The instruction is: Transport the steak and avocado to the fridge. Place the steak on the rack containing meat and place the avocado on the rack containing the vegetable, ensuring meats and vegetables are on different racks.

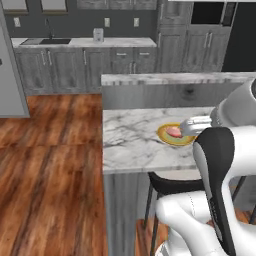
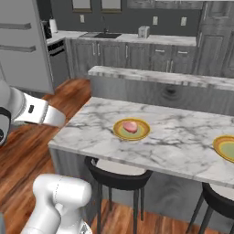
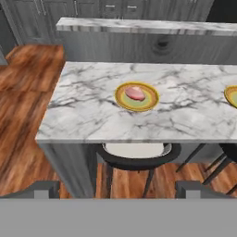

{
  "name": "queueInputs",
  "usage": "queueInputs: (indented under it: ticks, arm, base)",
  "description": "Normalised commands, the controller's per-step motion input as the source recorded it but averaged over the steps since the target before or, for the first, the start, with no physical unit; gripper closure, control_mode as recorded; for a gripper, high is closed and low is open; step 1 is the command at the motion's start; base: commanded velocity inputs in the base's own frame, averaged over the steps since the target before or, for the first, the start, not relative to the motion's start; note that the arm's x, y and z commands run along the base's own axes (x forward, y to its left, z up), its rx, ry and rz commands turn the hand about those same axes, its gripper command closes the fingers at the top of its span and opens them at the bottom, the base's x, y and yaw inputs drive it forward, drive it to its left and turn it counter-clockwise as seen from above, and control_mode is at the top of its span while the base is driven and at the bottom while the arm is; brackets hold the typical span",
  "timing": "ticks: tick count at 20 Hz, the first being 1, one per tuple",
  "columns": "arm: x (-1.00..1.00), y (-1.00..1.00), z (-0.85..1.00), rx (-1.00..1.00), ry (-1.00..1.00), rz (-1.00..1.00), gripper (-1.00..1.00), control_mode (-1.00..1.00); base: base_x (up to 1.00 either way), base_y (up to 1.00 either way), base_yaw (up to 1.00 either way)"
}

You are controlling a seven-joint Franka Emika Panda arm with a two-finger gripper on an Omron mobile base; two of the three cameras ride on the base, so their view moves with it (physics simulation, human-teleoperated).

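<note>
Where marble spreads, steak (image 3: 135,93) on plate (image 3: 123,100)

A domestic kitchen. A marble-topped counter (image 2: 183,137) with dark stools (image 2: 114,176) beneath stands on a wood-plank floor (image 1: 50,190); grey cupboards (image 1: 65,67) with a sink (image 1: 47,41) line the far wall, and a tall grey fridge (image 2: 25,43) stands at far left.

The pink flat steak (image 3: 135,93) lies on the round yellow-rimmed green plate (image 3: 151,102) near the middle of the white marble bench (image 3: 92,115), with a black stool (image 3: 136,157) tucked beneath and a raised ledge (image 3: 139,26) behind.
</note>
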Motion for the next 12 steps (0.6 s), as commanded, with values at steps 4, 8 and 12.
queueInputs:
  ticks: [4,8,12]
  arm:
    - [0.00,0.00,0.00,0.00,0.00,0.00,-1.00,1.00]
    - [0.00,0.00,0.00,0.00,0.00,0.00,-1.00,1.00]
    - [0.00,0.00,0.00,0.00,0.00,0.00,-1.00,1.00]
  base:
    - [-0.49,-0.91,-0.09]
    - [0.34,-0.08,-0.09]
    - [1.00,-0.04,0.00]
